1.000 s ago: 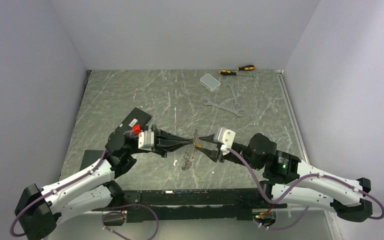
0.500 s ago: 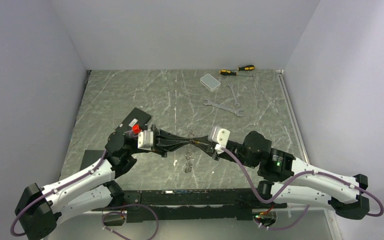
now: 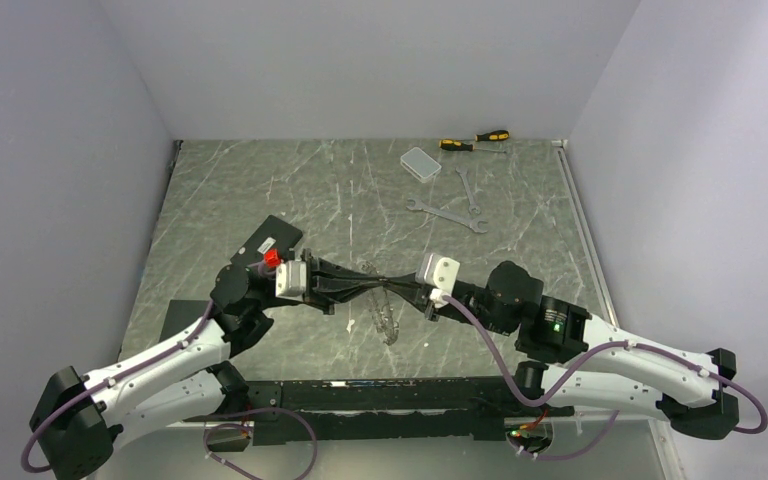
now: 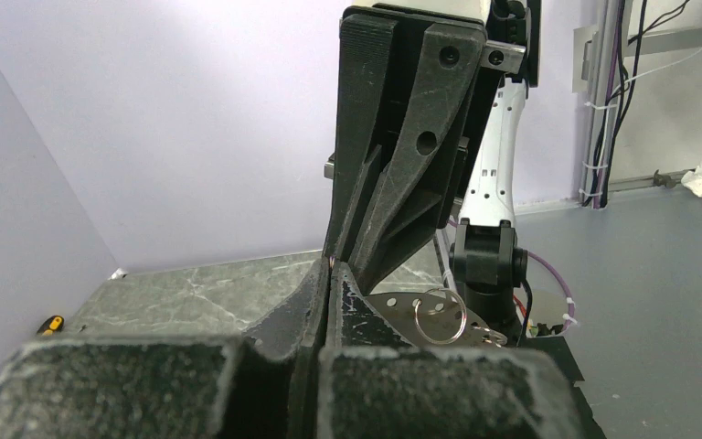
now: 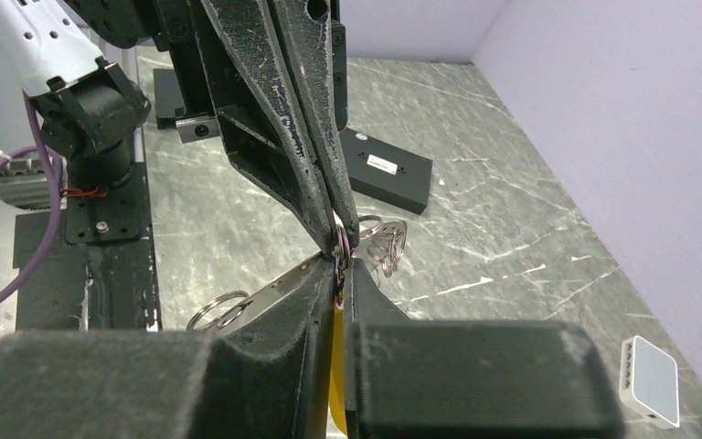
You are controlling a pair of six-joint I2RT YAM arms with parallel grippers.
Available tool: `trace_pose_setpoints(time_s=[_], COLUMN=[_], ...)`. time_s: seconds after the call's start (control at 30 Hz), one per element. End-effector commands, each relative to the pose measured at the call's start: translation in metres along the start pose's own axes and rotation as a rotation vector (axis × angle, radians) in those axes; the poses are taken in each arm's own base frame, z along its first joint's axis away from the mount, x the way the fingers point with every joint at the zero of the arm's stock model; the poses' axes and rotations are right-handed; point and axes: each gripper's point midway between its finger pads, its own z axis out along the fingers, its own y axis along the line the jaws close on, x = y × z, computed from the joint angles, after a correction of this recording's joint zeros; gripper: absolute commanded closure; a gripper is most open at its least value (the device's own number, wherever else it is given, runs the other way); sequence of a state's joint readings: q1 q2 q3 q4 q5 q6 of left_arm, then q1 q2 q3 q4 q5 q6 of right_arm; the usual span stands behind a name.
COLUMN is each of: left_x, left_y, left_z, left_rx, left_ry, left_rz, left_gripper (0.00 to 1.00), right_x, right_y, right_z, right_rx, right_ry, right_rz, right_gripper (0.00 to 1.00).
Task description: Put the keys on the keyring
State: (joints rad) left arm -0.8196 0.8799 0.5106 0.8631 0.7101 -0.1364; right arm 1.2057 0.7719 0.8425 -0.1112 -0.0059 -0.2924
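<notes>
Keyring with its holed metal plate and small silver rings hangs blurred just below the spot where your two arms meet tip to tip, above the near middle of the grey marbled surface. Your left gripper reaches in from the left with its fingers pressed flat together. In the right wrist view a thin loop of the keyring sits pinched at their very tips, and further loops dangle just behind it. Your right gripper comes in from the opposite side, fingers drawn close around the yellow-headed key, whose yellow shows as a narrow strip in the slit between them. Its blade is hidden, so you cannot tell from these views whether it has entered the ring. The two sets of fingertips touch, or very nearly touch, at the pinched loop.

Far back on the surface and well apart from the arms lie two silver wrenches, a clear plastic box and a pair of yellow-and-black screwdrivers near the rear wall. A flat black box with a white label rests on the surface just behind your left arm's wrist.
</notes>
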Motion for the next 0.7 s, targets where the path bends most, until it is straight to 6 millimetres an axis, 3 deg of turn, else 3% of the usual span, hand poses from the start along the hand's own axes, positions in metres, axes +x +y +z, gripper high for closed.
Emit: trace_pose_setpoints(time_s=[0.0,0.1,0.4,0.67], left_x=[-0.012,-0.004,0.015,0.013], left_y=[-0.007,-0.01,-0.009,-0.009], left_z=[0.002,-0.001,-0.015,-0.021], left_rx=[0.04,0.057,0.046,0.06], left_ry=[-0.019,0.033,0.196,0.278], left_rz=[0.019,0.019,0.078,0.131], left_gripper=[1.0,0.98,0.76,0.71], right_x=[-0.04,-0.038,-0.023,-0.013], right_y=[-0.007,-0.006,-0.002,0.002], right_z=[-0.002,-0.003,-0.005,-0.003], right_rx=[0.006,0.002,-0.014,-0.032], right_ry=[-0.114,-0.104,-0.052,-0.003], right_rz=[-0.001,0.0,0.009,0.002], right_gripper=[1.0,1.0,1.0,1.0])
